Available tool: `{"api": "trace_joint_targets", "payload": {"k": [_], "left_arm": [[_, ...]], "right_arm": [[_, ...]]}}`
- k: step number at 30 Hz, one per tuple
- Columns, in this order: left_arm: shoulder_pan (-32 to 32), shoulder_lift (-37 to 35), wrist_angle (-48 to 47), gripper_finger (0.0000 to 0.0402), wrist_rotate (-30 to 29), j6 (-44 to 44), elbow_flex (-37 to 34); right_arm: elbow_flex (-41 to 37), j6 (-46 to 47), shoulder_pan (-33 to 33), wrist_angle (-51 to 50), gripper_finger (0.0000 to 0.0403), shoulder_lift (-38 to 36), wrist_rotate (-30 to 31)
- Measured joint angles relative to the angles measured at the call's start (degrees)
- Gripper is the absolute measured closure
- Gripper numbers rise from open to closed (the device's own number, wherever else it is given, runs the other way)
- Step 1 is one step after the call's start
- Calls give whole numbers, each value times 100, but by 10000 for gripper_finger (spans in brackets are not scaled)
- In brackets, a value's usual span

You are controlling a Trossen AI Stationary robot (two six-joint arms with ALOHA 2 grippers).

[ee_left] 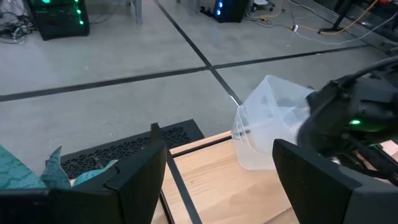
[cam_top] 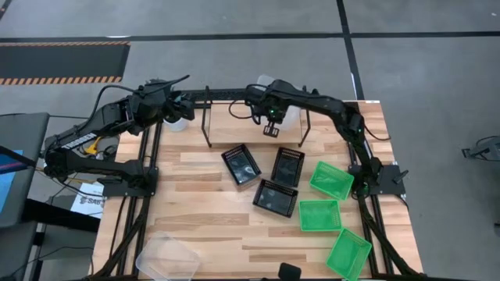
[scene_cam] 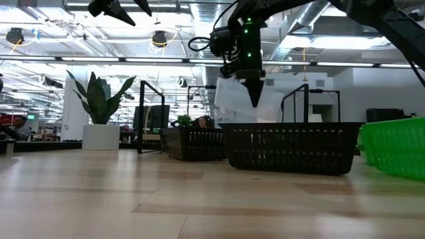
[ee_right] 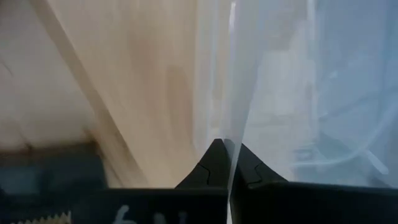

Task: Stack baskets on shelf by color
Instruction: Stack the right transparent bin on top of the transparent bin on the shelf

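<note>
In the high view, the right gripper [cam_top: 271,129] is seen at upper centre of the frame, over the shelf [cam_top: 254,117], whose black hoop frame spans the top edge of the wooden table [cam_top: 211,222]. Its fingers are pressed together on the thin wall of a clear basket [ee_right: 292,93], as the right wrist view shows, with the translucent wall pinched between the two dark fingertips [ee_right: 214,162]. In the low view the same clear basket [scene_cam: 242,99] is seen hanging tilted from the gripper [scene_cam: 255,93] at upper centre, raised above the black baskets. The left gripper [cam_top: 173,105] is held at upper left of the high view, near the shelf's left end; its fingers [ee_left: 140,171] are spread wide in the left wrist view and nothing is held between them. Three black mesh baskets [cam_top: 241,165] [cam_top: 287,166] [cam_top: 275,197] are clustered at the centre of the high view, close together, the lowest one just beside the other two. Three green baskets [cam_top: 331,179] [cam_top: 319,215] [cam_top: 348,254] are laid in a line from right of centre down to the lower right. Another clear basket [cam_top: 168,257] is found at the lower left of the table; whether it is one tray or more nested cannot be told. A white plant pot [scene_cam: 101,135] with a green plant is seen at the left of the low view.
</note>
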Motion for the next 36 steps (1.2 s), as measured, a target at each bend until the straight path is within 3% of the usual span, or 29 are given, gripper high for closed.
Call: {"api": "trace_joint_targets", "payload": {"k": [18, 36], "left_arm": [[0, 0, 0, 118, -65, -9, 0], [0, 0, -2, 118, -54, -11, 0]], "right_arm": [[196, -254, -114, -272, 400, 26, 358], [110, -358, -149, -131, 393, 46, -40]]}}
